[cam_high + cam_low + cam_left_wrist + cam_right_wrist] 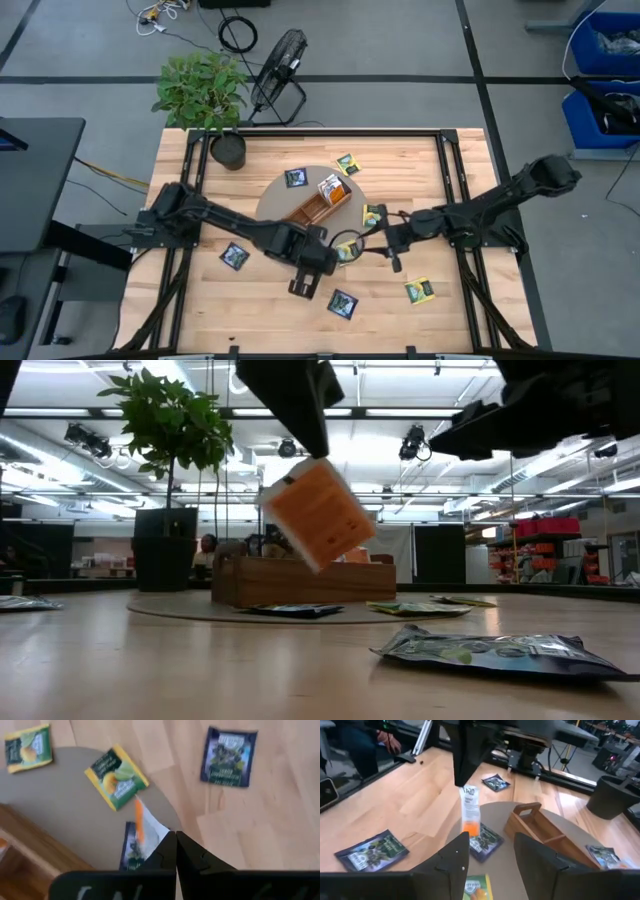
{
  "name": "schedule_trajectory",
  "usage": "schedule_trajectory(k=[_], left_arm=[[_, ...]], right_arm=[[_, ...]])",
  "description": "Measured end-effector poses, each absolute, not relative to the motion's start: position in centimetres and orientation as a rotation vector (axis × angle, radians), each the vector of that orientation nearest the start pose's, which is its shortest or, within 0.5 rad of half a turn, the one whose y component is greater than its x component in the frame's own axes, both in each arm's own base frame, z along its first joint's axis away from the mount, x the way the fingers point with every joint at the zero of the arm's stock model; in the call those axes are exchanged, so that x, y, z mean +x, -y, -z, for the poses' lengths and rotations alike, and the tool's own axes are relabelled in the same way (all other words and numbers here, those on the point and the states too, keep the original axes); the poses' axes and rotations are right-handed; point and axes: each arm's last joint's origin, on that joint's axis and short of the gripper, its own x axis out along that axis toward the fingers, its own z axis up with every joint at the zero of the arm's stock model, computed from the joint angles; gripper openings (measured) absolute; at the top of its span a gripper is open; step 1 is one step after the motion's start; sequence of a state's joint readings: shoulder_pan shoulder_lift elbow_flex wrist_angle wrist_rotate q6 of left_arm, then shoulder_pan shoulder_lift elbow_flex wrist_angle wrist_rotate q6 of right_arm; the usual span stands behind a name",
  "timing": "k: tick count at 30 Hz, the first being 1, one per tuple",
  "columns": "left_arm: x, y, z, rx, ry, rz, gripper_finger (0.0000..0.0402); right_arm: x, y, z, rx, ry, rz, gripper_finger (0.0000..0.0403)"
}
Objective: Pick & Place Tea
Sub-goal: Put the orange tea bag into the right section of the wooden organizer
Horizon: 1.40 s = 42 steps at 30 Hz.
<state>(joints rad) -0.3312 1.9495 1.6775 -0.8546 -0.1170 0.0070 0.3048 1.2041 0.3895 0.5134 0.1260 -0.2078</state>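
the left end effector (465,780) hung above the edge of the round grey mat (275,195), its fingers pinched shut on the top edge of an orange-and-white tea packet (469,810), which dangled clear of the table (200,290) and tilted in the low view; the right end effector (487,855) waited just beside it over the mat, fingers partly open and holding nothing; the other packets lay scattered: a navy packet (482,841) on the mat directly under the hanging one, a yellow-green packet (116,777) near it, another yellow-green packet (27,747) farther on the mat, more navy packets (342,303) flat on the bare wood; the wooden tray (315,205) stood on the mat with one orange packet (331,187) upright in it; the packet looked very light, thin and limp, likely to swing and twist from a corner grip, and its glossy wrapper looked slippery; a hold along one sealed edge seemed safest, and the flat ones would probably need a finger slid under an edge; the table was pale wood planks inside a black frame; a potted plant (205,95) sat at its far corner; beyond lay a grey floor with a fan (275,70), cables and blue bins (605,75), under bright ceiling lights; a person's hand (387,740) showed off the table's edge.
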Motion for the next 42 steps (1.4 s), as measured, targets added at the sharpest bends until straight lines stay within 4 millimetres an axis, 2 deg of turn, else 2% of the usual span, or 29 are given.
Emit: schedule_trajectory(k=[9, 21, 31, 42], left_arm=[[39.6, 11.9, -25.5, 0.262, -1.078, 0.232, 0.0000], [40.1, 10.2, -25.5, 0.257, -1.078, 0.219, 0.0000], [40.3, 9.5, -25.5, 0.263, -1.076, 0.225, 0.0000], [40.8, 9.0, -25.8, 0.271, -1.028, 0.231, 0.0001]], right_arm=[[26.2, -7.5, -17.3, -0.367, -0.364, -0.203, 0.0165], [29.7, -8.7, -17.3, -0.370, -0.363, -0.251, 0.0165], [30.2, -8.7, -16.7, -0.353, -0.393, -0.245, 0.0165], [30.6, -7.5, -16.7, -0.308, -0.392, -0.200, 0.0164]])
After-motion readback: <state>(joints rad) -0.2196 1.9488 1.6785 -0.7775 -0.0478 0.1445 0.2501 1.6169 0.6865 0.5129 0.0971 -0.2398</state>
